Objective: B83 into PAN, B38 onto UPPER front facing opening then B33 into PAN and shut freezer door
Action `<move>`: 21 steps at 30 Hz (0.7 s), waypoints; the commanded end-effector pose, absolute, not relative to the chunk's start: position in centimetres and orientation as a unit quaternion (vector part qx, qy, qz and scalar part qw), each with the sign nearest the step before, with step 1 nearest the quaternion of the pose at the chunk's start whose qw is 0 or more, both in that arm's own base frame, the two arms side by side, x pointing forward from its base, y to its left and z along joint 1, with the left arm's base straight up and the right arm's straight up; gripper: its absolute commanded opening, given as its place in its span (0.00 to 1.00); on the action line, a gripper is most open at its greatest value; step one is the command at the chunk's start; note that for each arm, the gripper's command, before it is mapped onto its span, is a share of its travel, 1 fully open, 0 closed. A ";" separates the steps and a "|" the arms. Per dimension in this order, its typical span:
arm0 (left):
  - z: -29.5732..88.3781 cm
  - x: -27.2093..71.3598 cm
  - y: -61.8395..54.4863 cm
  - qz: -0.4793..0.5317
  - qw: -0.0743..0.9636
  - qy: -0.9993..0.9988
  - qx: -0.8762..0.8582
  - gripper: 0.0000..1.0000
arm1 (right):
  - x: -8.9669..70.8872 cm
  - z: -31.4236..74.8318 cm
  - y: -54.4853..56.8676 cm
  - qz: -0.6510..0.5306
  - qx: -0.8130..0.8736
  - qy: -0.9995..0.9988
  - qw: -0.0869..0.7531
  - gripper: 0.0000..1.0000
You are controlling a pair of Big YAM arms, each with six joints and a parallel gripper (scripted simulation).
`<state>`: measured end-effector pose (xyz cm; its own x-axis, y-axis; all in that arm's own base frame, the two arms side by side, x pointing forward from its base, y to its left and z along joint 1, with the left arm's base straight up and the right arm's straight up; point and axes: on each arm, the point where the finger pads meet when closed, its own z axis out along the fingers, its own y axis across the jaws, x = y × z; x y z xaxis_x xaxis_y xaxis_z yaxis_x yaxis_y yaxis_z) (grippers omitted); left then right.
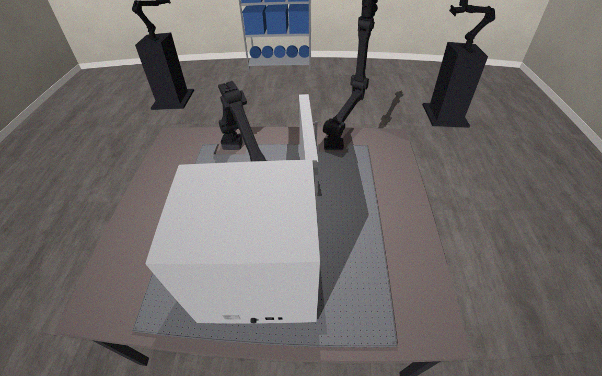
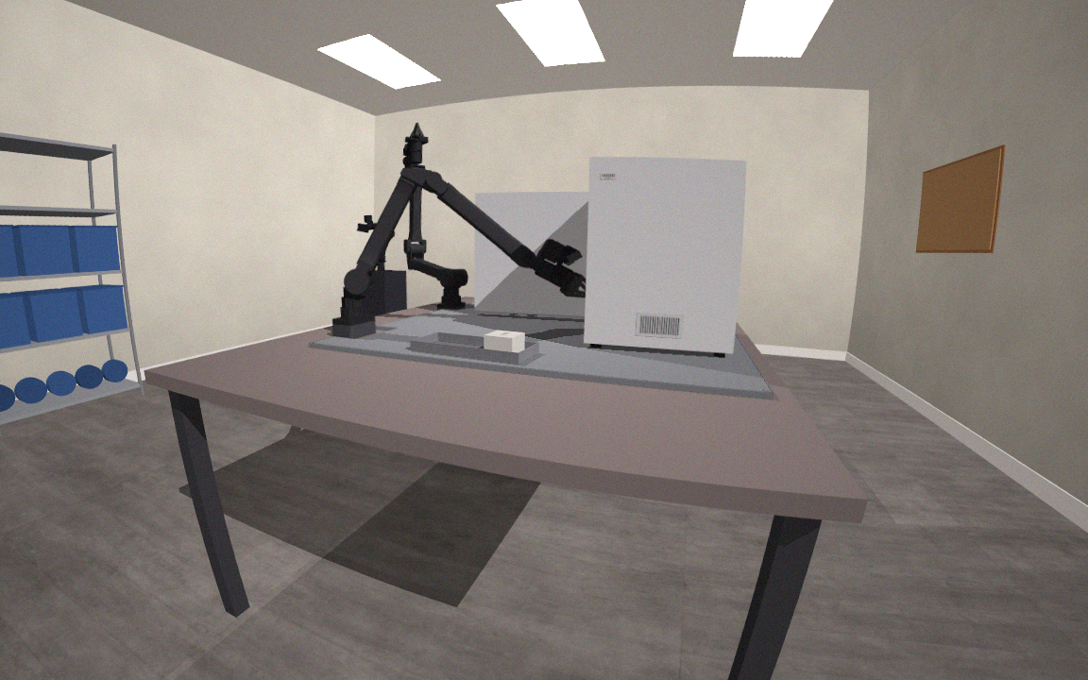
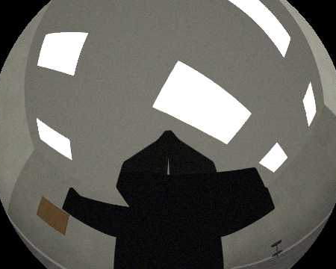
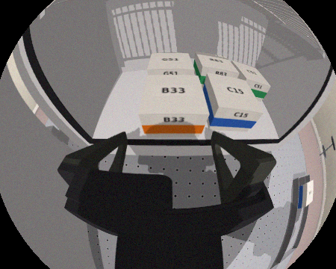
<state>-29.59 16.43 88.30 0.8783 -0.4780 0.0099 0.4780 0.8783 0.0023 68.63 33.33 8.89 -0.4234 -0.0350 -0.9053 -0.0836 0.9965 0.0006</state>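
The freezer (image 1: pixel 242 210) (image 2: pixel 666 245) stands with its door (image 1: pixel 308 126) (image 2: pixel 510 224) wide open. In the right wrist view, box B33 (image 4: pixel 173 101), with an orange band, stands at the front of the lower level, left of blue-banded C15 (image 4: pixel 237 97). Behind are G51 (image 4: pixel 170 63), R83 (image 4: pixel 216 64) and C51 (image 4: pixel 251 75). My right gripper (image 4: pixel 169 136) (image 2: pixel 584 289) is open and empty at the freezer's opening, just short of B33. The pan (image 2: pixel 463 352) (image 4: pixel 298 232) holds one upright box (image 2: pixel 505 335) (image 4: pixel 310 192); its ID is unreadable. My left gripper (image 3: pixel 168 135) is shut and empty, pointing up. The upper level's boxes are hidden.
The open door stands between the two arms. The freezer's front sill (image 4: pixel 168 142) runs below the right fingertips. The base plate (image 1: pixel 354 299) (image 2: pixel 657 372) carries the freezer and pan. On the lower level, free floor (image 4: pixel 117 101) shows left of B33.
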 end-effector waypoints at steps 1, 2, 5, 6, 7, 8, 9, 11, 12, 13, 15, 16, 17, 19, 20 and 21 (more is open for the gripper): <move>88.4 -28.4 15.9 -0.253 0.967 0.013 0.003 0.00 | 71.1 10.7 33.6 0.025 -0.031 0.835 0.548 1.00; 88.4 -28.4 15.9 -0.253 0.967 0.013 0.003 0.00 | 71.1 10.7 33.6 0.025 -0.031 0.835 0.548 1.00; 88.4 -28.4 15.9 -0.253 0.967 0.013 0.003 0.00 | 71.3 10.6 33.7 0.025 -0.032 0.835 0.548 1.00; 88.4 -28.4 15.9 -0.253 0.967 0.013 0.003 0.00 | 71.3 10.6 33.7 0.025 -0.032 0.835 0.548 1.00; 88.4 -28.4 15.9 -0.253 0.967 0.013 0.003 0.00 | 71.3 10.6 33.7 0.025 -0.032 0.835 0.548 1.00; 88.4 -28.4 15.9 -0.253 0.967 0.013 0.003 0.00 | 71.4 10.6 33.7 0.025 -0.031 0.835 0.548 1.00; 88.4 -28.4 15.9 -0.253 0.967 0.013 0.003 0.00 | 71.4 10.5 33.6 0.025 -0.032 0.835 0.548 1.00; 88.4 -28.4 15.9 -0.253 0.967 0.013 0.003 0.00 | 71.5 10.5 33.6 0.024 -0.032 0.835 0.548 1.00; 88.4 -28.4 15.9 -0.253 0.967 0.013 0.003 0.00 | 71.6 10.4 33.6 0.024 -0.032 0.835 0.548 1.00; 88.4 -28.4 15.9 -0.253 0.967 0.013 0.003 0.00 | 71.7 10.4 33.6 0.024 -0.032 0.835 0.548 1.00; 88.4 -28.4 15.9 -0.253 0.967 0.013 0.003 0.00 | 71.8 10.5 33.6 0.024 -0.032 0.835 0.548 1.00; 88.4 -28.4 15.9 -0.253 0.967 0.013 0.003 0.00 | 71.9 10.5 33.6 0.024 -0.032 0.835 0.548 1.00; 88.4 -28.4 15.9 -0.253 0.967 0.013 0.003 0.00 | 71.9 10.5 33.6 0.024 -0.032 0.835 0.548 1.00; 88.4 -28.4 15.9 -0.253 0.967 0.013 0.003 0.00 | 72.1 10.6 33.6 0.024 -0.032 0.835 0.548 1.00; 88.4 -28.4 15.9 -0.253 0.967 0.013 0.003 0.00 | 72.1 10.6 33.6 0.025 -0.031 0.835 0.548 1.00; 88.4 -28.4 15.9 -0.253 0.967 0.013 0.003 0.00 | 72.2 10.7 33.6 0.025 -0.031 0.835 0.549 1.00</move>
